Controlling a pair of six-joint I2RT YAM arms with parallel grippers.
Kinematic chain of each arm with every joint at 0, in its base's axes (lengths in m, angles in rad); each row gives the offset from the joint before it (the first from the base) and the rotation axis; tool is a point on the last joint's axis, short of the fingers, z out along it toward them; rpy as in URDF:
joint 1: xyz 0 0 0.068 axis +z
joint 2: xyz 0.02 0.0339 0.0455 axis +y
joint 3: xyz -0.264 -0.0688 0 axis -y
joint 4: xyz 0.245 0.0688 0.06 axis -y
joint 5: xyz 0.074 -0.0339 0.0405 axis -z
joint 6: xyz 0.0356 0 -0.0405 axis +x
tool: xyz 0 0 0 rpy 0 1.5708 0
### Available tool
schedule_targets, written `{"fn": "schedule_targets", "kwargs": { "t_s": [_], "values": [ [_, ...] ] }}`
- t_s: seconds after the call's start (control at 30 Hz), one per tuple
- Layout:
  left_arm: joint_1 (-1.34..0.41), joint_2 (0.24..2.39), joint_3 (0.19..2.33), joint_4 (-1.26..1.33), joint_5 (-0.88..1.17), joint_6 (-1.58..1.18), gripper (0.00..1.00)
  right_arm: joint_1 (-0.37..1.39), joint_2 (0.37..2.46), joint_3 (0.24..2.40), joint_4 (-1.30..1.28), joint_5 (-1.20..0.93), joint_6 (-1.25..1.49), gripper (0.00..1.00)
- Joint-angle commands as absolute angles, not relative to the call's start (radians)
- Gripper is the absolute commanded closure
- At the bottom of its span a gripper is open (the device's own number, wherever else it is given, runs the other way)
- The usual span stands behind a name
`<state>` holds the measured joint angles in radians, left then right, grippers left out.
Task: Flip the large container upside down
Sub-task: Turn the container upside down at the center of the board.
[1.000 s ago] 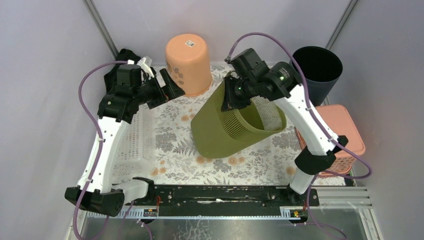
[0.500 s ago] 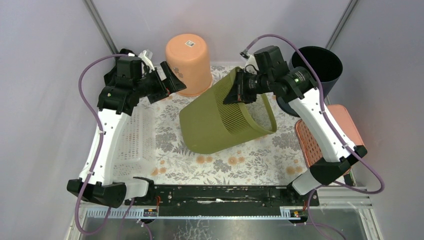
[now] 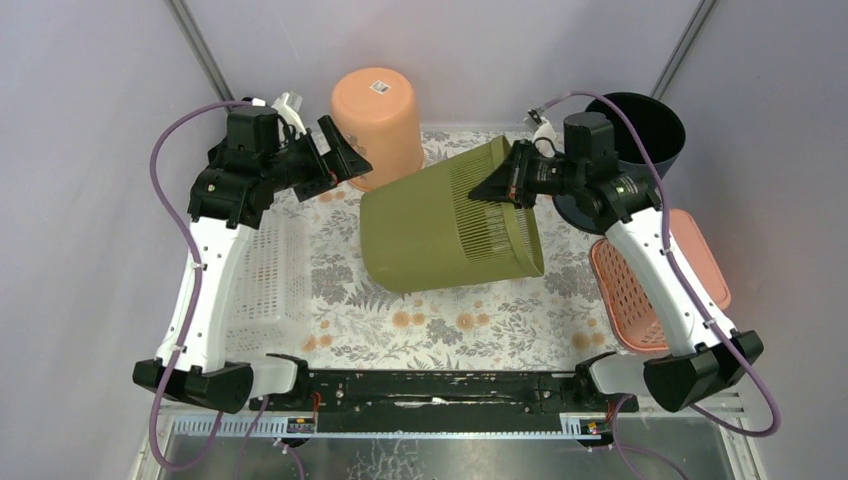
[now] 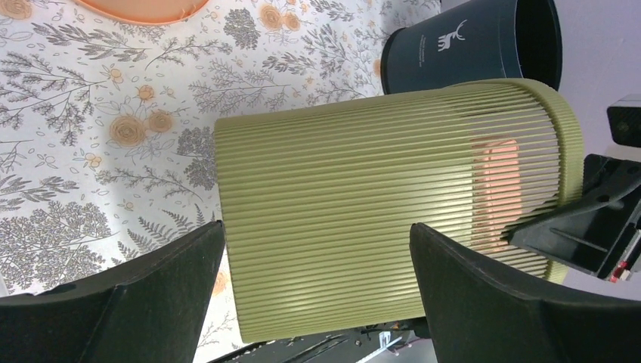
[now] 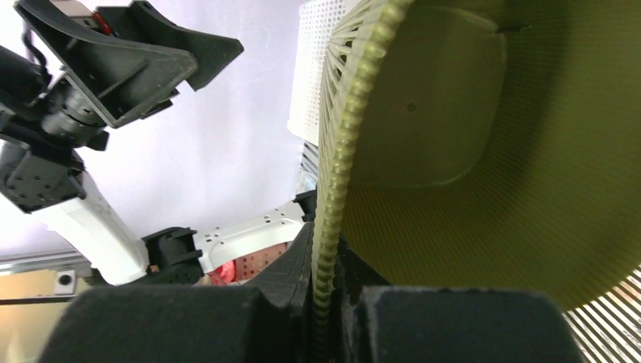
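Deer logo (image 4: 456,32) marks dark bin (image 4: 491,53) beside olive container (image 4: 378,219); orange bucket (image 3: 380,140) bears sticker (image 3: 380,86).

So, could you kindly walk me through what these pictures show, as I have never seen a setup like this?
These are two robot arms bolted to a table's near edge, each ending in a two-finger pincer. One picture looks down from above and behind them. The other two come from small cameras on the wrists. On the flowered table are an upturned orange bucket, a dark bin, a pink basket and a white basket. The right pincer is shut on the rim of the large green bin, which is tipped on its side. The left pincer is wide open, holds nothing, and faces the bin's ribbed wall.
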<state>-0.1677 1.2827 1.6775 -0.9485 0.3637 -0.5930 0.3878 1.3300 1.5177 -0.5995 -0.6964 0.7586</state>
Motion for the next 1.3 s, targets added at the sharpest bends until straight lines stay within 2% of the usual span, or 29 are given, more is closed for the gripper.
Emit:
{"fn": "schedule_targets", "kwargs": {
  "t_s": [0.0, 0.2, 0.37, 0.5, 0.77, 1.13, 1.27],
  "values": [
    [-0.163, 1.284, 1.683, -0.924, 0.418, -0.582, 0.00, 0.332, 1.247, 1.424, -0.270, -0.868, 0.887, 1.00],
    [-0.162, 1.275, 1.636, -0.894, 0.439, -0.561, 0.00, 0.316, 1.261, 1.211, 0.104, -0.943, 1.098, 1.00],
    [-0.163, 1.236, 1.503, -0.808, 0.465, -0.564, 0.00, 0.317, 1.284, 1.132, 0.307, -0.972, 1.229, 1.00],
    [-0.162, 1.232, 1.430, -0.760, 0.484, -0.566, 0.00, 0.316, 1.289, 1.096, 0.370, -0.983, 1.272, 1.00],
    [-0.161, 1.284, 1.474, -0.747, 0.470, -0.560, 0.00, 0.312, 1.337, 0.998, 0.553, -1.026, 1.325, 1.00],
    [-0.161, 1.359, 1.522, -0.754, 0.458, -0.576, 0.00, 0.242, 1.490, 0.782, 1.192, -1.091, 1.731, 1.00],
    [-0.161, 1.354, 1.483, -0.736, 0.475, -0.566, 0.00, 0.236, 1.512, 0.720, 1.309, -1.098, 1.782, 1.00]
  ]
}}
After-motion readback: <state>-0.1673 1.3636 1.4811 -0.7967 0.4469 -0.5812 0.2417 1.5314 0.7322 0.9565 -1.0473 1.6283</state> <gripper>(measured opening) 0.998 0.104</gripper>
